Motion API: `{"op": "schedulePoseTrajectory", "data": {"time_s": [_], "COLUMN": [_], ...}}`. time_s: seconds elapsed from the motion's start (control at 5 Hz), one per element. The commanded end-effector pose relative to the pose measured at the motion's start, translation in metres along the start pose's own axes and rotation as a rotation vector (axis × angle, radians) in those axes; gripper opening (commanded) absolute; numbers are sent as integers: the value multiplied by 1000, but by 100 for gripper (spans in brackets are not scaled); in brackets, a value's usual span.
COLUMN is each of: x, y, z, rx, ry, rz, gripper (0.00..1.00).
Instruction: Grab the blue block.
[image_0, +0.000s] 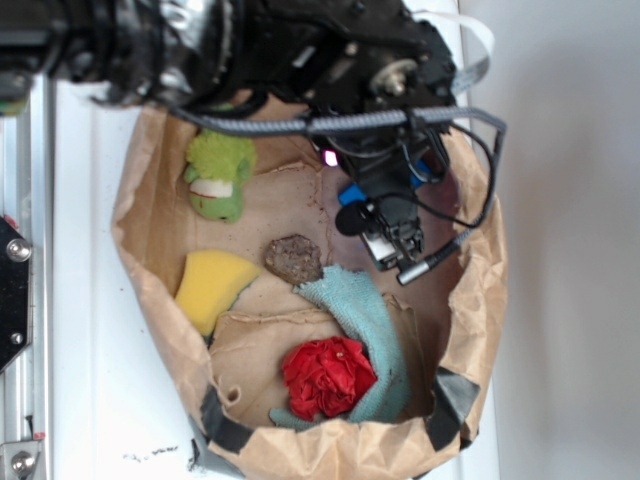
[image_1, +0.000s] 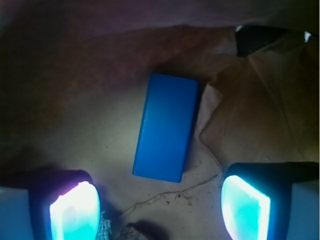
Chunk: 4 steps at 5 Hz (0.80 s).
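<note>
The blue block (image_1: 166, 126) lies flat on the brown paper floor of the bag, long side pointing away from me in the wrist view. My gripper (image_1: 160, 207) hovers above it, open, with glowing fingertips (image_1: 75, 210) wide apart; the block sits ahead of them, not between them. In the exterior view only two small blue parts of the blue block (image_0: 351, 193) show, one on each side of the gripper (image_0: 398, 243); the arm hides the remainder.
The paper bag's rolled wall (image_0: 480, 270) rings everything. Inside lie a green plush toy (image_0: 220, 175), a yellow sponge (image_0: 208, 285), a brown cookie-like lump (image_0: 294, 259), a pale teal knitted cloth (image_0: 362, 315) and a red crumpled piece (image_0: 327, 376).
</note>
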<state>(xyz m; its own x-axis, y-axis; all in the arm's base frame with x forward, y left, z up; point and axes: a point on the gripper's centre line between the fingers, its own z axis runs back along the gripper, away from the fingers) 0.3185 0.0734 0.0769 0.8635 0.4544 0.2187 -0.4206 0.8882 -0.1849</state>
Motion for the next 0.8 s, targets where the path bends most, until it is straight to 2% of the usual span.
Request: {"op": "schedulePoseTrajectory", "data": {"time_s": [0.0,0.2,0.6], "x": [23,30,27], "y": [13,11,-5], "z": [9,2,-22], "rx": [1,15,25], "ry": [-81,-75,-92], "rz": [11,35,36], "gripper": [100,100,100]}}
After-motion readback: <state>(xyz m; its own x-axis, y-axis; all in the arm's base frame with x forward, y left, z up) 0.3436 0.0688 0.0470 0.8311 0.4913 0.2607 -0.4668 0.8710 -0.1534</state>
